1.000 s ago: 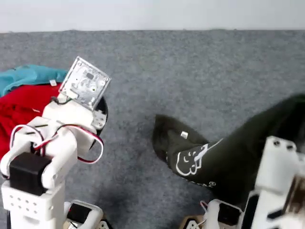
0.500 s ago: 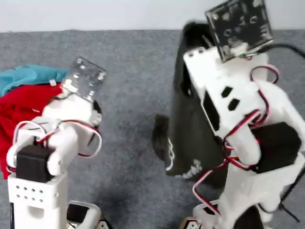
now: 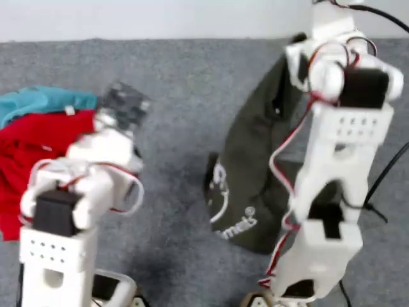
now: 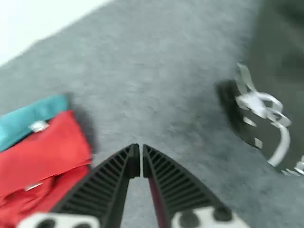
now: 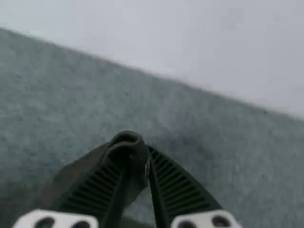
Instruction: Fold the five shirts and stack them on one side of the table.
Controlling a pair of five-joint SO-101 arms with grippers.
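Right gripper is pinched tight on a bunched fold of the dark green shirt, the fabric wadded up right at the fingertips. The shirt hangs from that grip up at the far edge of the table and drapes down to the grey surface, its lower end resting on the table on the right half. Left gripper has its jaws pressed together with nothing between them, hanging over bare grey table between the red shirt and the dark green shirt, apart from both. The red shirt lies at the table's left side with the teal shirt just beyond it, touching. In the high view the right arm covers the right part of the dark green shirt and its top runs off the frame; the left arm is blurred and covers part of the red shirt. White print on the dark green shirt, curved lines plus small lettering, too smeared to read. A small white tag sits at the teal shirt's edge, nothing legible.
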